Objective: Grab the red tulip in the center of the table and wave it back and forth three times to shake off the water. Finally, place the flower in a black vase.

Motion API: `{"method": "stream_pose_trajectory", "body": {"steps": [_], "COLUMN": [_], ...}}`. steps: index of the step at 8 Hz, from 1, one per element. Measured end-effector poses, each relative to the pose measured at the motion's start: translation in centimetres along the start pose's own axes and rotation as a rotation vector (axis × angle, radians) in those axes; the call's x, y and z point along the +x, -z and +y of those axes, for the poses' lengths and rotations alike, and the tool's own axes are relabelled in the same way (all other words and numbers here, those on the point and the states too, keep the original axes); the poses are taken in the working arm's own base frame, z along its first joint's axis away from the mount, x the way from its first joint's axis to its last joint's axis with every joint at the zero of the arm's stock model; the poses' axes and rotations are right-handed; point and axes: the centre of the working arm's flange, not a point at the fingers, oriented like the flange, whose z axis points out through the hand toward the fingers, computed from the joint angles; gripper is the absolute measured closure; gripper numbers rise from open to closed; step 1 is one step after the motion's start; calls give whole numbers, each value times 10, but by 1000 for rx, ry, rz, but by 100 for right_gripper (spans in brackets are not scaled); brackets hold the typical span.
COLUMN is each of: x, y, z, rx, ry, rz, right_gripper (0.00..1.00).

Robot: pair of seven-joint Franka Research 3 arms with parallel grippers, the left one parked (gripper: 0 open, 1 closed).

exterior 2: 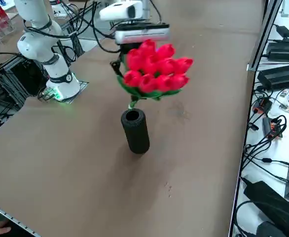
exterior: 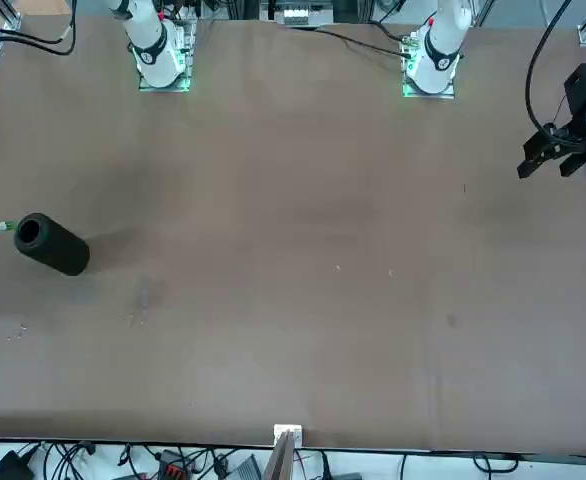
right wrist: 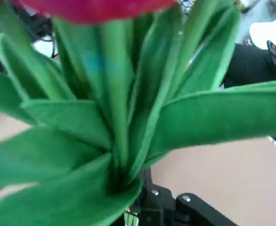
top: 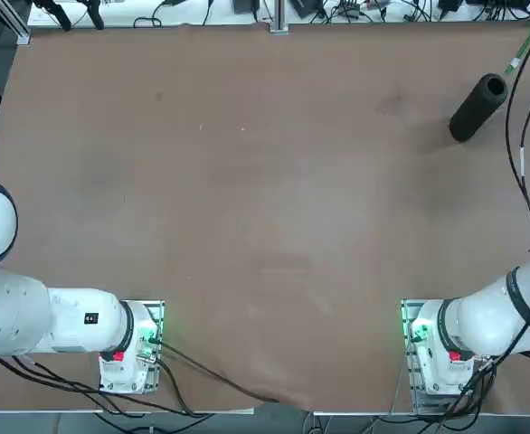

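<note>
Top view, stem: the red tulip (top: 525, 46) shows us only a thin, smooth green stem, with a pale band near its lower end, just beside the mouth of the black vase (top: 477, 108).
Top view, table (top: 247, 208): broad, flat, matte brown.
Front view, vase: upright, a slim tube with a round mouth and thick-looking wall; we judge it could tip if the stem pushes sideways on the rim.
Front view, stem tip: at the rim; we cannot tell whether it has entered.
Right side view, blooms: a dense, rounded red cluster over the vase, wide above so narrow a stem; we expect it light but top-heavy, apt to swing.
Right side view, vase skin: dark, finely textured, likely less slippery than the stem.
Wrist view, right gripper (right wrist: 150, 198): closed on the bunch where leaves gather into stem, the hold we would choose.
Wrist view, leaves: long, curling, cloth-like; probably soft and bendable, easily creased, so we would keep pressure on the stem.
</note>
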Motion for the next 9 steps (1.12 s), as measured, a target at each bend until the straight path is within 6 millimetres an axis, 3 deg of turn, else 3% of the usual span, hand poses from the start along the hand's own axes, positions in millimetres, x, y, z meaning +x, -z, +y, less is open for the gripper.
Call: {"method": "stream_pose_trajectory", "body": {"steps": [2, 5, 9], "x": [-11, -47, -62], "y": [1, -15, -30], "z": [-1, -30, -33], "rx": [-64, -144, -186], "ry": [-144, -266, -346], "rz": [54, 127, 164], "right_gripper": [89, 89, 89]}}
